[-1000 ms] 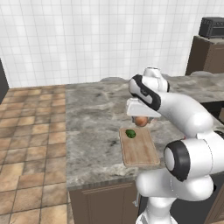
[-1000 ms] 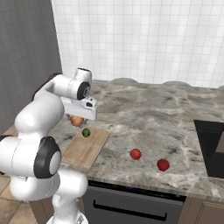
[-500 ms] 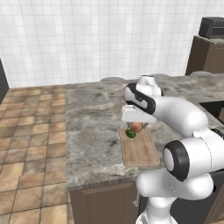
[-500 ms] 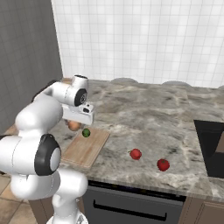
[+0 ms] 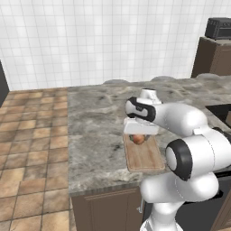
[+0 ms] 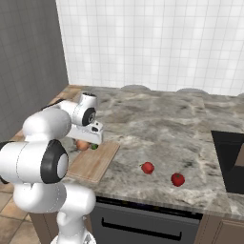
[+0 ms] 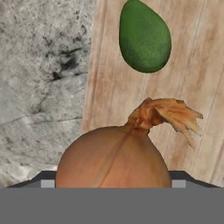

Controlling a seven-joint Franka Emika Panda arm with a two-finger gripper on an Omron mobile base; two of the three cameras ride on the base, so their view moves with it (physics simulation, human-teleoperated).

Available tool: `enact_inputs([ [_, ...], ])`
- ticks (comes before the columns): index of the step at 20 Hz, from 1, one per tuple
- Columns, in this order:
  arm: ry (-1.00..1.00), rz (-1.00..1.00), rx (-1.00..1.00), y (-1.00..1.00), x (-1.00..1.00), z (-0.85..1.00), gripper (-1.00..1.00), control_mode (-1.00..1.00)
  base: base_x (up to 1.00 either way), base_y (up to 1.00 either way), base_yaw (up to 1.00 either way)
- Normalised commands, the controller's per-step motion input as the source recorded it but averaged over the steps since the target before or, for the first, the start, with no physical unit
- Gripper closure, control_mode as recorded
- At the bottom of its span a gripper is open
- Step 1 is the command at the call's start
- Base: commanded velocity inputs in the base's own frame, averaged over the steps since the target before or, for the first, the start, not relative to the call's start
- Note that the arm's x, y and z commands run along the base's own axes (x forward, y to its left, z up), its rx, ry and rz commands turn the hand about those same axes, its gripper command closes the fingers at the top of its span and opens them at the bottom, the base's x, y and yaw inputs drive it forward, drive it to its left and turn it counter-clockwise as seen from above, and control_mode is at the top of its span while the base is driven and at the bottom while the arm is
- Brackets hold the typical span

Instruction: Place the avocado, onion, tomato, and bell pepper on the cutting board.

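Observation:
My gripper [image 5: 139,136] is shut on the tan onion [image 5: 138,139], which hangs just over the far end of the wooden cutting board [image 5: 145,159]. From the hand view the onion [image 7: 113,157] sits between my fingertips, papery top pointing forward. The dark green avocado [image 7: 144,37] lies on the cutting board [image 7: 197,65] just beyond it. From the right base view the onion [image 6: 82,145] and avocado [image 6: 94,147] are side by side at the end of the cutting board [image 6: 95,166]. The tomato [image 6: 147,167] and the bell pepper [image 6: 177,179] rest on the counter to the right.
A dark recessed sink [image 6: 228,162] lies at the counter's right end. A black toaster [image 5: 219,27] stands on a brown cabinet at the back right. The counter's front edge runs just below the board.
My gripper has come down and toward the counter's front with the onion, from above the board's far end to low beside the avocado. Nothing else moved.

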Motion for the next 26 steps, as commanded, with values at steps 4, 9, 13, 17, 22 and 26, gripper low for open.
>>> enact_inputs([
  [4, 0.00, 0.00, 0.00, 0.00, 0.00, -0.27, 1.00, -1.00, 0.00, 0.00, 0.00],
  [9, 0.00, 0.00, 0.00, 0.03, 0.00, -0.35, 1.00, -1.00, 0.00, 0.00, 0.00],
  [13, 0.00, 0.00, 0.00, 0.06, 0.00, -0.36, 1.00, -1.00, 0.00, 0.00, 0.00],
  [17, 0.00, 0.00, 0.00, 0.01, 0.00, -0.29, 1.00, -1.00, 0.00, 0.00, 0.00],
  [22, 0.00, 0.00, 0.00, 0.00, 0.00, -0.24, 1.00, -1.00, 0.00, 0.00, 0.00],
  [26, 0.00, 0.00, 0.00, 0.00, 0.00, -0.18, 1.00, -1.00, 0.00, 0.00, 0.00],
])
